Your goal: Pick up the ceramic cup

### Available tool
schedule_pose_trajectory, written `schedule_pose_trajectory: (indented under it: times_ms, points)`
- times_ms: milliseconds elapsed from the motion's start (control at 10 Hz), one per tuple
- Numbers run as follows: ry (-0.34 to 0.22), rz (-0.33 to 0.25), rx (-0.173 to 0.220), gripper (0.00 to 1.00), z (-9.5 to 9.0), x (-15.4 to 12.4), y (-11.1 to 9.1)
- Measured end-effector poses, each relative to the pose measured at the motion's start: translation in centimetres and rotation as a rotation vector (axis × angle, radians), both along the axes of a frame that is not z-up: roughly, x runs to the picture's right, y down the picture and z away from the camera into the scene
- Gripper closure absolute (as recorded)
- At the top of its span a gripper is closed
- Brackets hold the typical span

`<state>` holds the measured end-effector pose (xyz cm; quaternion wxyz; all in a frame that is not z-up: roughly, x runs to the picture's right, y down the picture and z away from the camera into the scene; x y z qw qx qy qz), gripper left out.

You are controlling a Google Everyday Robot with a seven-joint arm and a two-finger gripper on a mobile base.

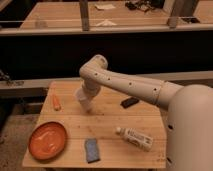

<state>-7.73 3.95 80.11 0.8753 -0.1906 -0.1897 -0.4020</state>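
The gripper (86,102) hangs over the middle-left of the pale wooden worktop (107,125), at the end of the white arm (125,85) that bends down from an elbow above it. Whether the jaws are released or clenched cannot be told, since the wrist and the pale shape beneath it run together. The small whitish-grey tapered ceramic cup (87,106) appears right at the gripper, at its lower end; whether it is lifted off the wood cannot be told.

To the camera's left of the gripper, near the worktop's far-left edge, lies a small orange carrot-shaped object (56,102). Nearer the camera on the same side sits a round orange plate (47,140), well apart from the cup. Along the near edge, a blue-grey rectangular sponge (91,150) lies flat, and to its right a white bottle with a printed label (135,138) lies on its side. Beyond the arm, toward the far right of the worktop, rests a small dark flat object (130,102). The robot's large white body (192,130) fills the right of the view.
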Motion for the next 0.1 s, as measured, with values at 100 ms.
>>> schedule_pose_trajectory:
  times_ms: [100]
  points:
    - [0.000,0.000,0.000,0.93,0.00,0.00,0.00]
